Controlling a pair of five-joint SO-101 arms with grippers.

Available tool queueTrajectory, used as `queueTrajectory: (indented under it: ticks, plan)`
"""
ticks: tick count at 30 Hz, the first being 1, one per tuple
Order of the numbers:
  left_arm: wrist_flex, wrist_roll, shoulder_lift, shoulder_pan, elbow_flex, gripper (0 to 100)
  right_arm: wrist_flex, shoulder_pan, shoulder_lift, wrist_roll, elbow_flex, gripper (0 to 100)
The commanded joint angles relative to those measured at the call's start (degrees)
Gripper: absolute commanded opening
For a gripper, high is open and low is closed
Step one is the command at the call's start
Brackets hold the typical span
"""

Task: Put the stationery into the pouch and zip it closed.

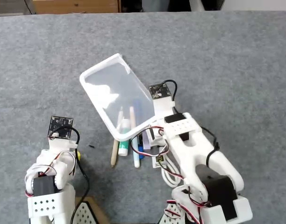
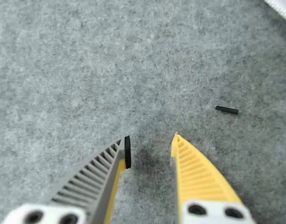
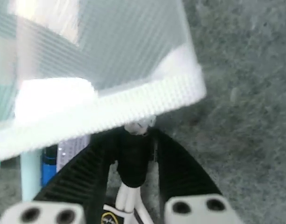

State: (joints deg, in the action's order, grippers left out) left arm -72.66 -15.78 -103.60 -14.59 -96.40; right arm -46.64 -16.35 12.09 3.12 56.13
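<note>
Right wrist view: right jaws close on the white cable's black wrap (left jaws spread)

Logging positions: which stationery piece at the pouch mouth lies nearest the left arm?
The tan wooden pencil; the white tube and light blue pen lie farther away.

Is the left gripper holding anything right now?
No, the left gripper is open, its grey and yellow fingers apart over grey carpet, nothing between them.

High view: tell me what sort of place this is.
Likely a robotics lab tabletop: the left arm and right arm sit side by side on a table covered in grey felt-like cloth, with a clear pouch and pens laid out.
</note>
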Motion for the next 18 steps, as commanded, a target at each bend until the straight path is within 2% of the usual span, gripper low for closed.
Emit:
queueTrajectory:
  ticks: [1,7,9,12,18]
  plan:
    - [-0.09,-0.26,-0.62,-0.66,-0.92,17,0.79,-0.7,-0.31,0.18,-1.19,2.9]
    - [-0.09,-0.26,-0.62,-0.66,-0.92,17,0.79,-0.7,1.19,0.0,-1.01,1.2]
    - [-0.18,-0.26,-0.62,-0.66,-0.92,17,0.7,-0.7,3.74,-2.64,-0.84,1.2]
    - [-0.18,-0.26,-0.62,-0.66,-0.92,17,-1.23,-0.7,9.89,-7.91,-0.4,1.2]
    - [-0.09,-0.26,-0.62,-0.66,-0.84,17,-9.93,-1.05,27.91,-11.69,-1.98,1.2]
